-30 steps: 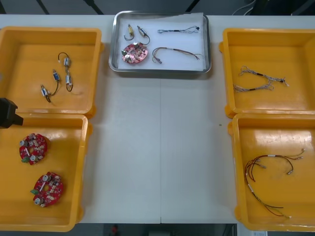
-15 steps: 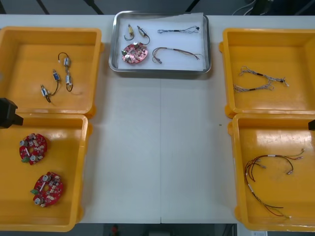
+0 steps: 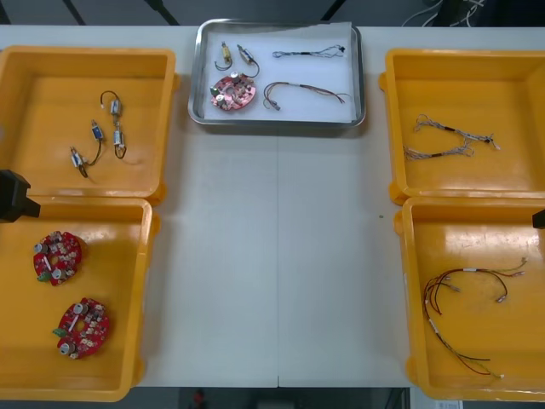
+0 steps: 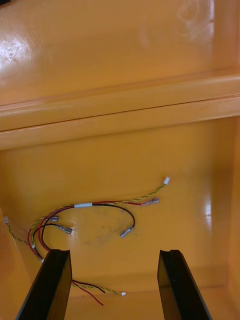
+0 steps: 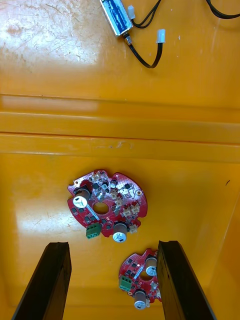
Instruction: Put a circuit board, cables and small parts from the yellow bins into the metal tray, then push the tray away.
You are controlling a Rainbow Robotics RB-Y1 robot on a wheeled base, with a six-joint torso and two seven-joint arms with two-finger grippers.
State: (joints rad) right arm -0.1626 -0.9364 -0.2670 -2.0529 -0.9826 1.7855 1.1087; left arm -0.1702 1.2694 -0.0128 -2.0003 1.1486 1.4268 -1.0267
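Since the metal tray (image 3: 277, 123) far across the table (image 3: 277, 256) holds a circuit board (image 3: 233, 92), cables (image 3: 305, 92) and small metal parts (image 3: 234, 56), I judge loading done: left claw (image 5: 114, 245) wide over spare boards (image 5: 107, 205), right claw (image 4: 114, 251) wide over spare cables (image 4: 95, 207).

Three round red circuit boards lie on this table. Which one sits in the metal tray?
The round red circuit board at the near left corner of the metal tray; the other two boards lie in the left near yellow bin.
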